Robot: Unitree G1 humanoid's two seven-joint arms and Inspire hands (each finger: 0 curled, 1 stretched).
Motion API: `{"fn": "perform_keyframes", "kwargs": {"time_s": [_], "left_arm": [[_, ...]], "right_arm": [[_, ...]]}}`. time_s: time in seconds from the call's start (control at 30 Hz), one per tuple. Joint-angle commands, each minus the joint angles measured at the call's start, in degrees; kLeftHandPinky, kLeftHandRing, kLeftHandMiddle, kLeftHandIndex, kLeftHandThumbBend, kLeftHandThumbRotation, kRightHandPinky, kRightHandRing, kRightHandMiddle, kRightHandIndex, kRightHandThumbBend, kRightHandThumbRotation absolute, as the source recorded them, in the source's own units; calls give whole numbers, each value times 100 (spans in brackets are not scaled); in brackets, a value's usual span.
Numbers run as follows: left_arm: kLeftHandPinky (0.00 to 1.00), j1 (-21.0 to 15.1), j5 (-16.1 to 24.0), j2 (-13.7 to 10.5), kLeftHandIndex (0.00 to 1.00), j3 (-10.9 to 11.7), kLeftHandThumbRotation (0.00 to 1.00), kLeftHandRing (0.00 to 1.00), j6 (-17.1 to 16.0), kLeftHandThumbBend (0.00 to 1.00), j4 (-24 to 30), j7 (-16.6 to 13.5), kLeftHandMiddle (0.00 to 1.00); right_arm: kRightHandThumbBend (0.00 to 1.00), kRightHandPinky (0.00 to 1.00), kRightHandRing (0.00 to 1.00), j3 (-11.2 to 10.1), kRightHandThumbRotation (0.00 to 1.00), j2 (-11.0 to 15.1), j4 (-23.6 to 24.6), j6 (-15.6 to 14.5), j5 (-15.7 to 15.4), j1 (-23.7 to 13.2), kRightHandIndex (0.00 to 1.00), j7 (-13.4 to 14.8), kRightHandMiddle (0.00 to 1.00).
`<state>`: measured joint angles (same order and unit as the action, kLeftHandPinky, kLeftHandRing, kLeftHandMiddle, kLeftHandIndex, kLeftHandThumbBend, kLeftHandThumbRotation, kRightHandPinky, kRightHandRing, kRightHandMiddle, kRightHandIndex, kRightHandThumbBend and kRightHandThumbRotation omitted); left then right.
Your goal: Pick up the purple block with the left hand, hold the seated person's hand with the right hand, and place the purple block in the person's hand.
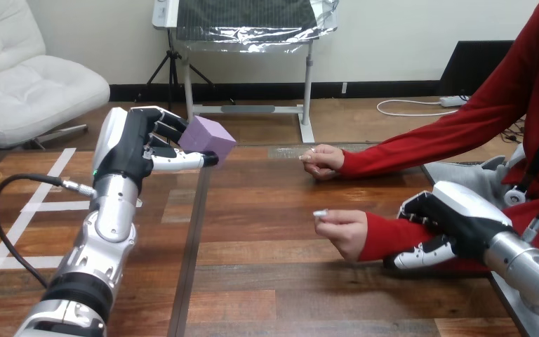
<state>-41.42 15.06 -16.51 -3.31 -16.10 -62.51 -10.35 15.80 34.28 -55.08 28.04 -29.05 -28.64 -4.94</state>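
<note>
Aloft, pale purple block (208, 138), plain-faced cube, tilted, pinched in left hand (135, 149)

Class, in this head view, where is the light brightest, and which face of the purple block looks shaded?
Head view: strongest sheen on the right hand's white shell; head view: the purple block, held by the left hand, looks slightly darker on its lower right face.
</note>
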Motion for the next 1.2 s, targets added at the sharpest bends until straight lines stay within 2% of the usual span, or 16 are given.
{"fn": "perform_keyframes", "kwargs": {"time_s": [0.0,0.2,0.6,1.17], "left_arm": [[36,-563,-139,150,47,91,0,44,-24,66,-61,13,47],[37,-631,-193,239,47,72,0,44,45,66,-154,8,47],[38,-741,-262,476,47,97,0,44,140,66,-334,13,47],[38,-908,-382,835,48,69,0,44,308,69,-565,127,48]], "right_arm": [[72,36,40,-193,28,134,445,133,166,-428,46,23,45],[72,35,39,-278,31,157,671,-5,225,-445,46,-138,45],[74,34,38,-345,35,172,989,-81,361,-482,45,-286,44],[75,36,40,-428,36,79,1660,-511,467,-411,47,-574,45]]}}
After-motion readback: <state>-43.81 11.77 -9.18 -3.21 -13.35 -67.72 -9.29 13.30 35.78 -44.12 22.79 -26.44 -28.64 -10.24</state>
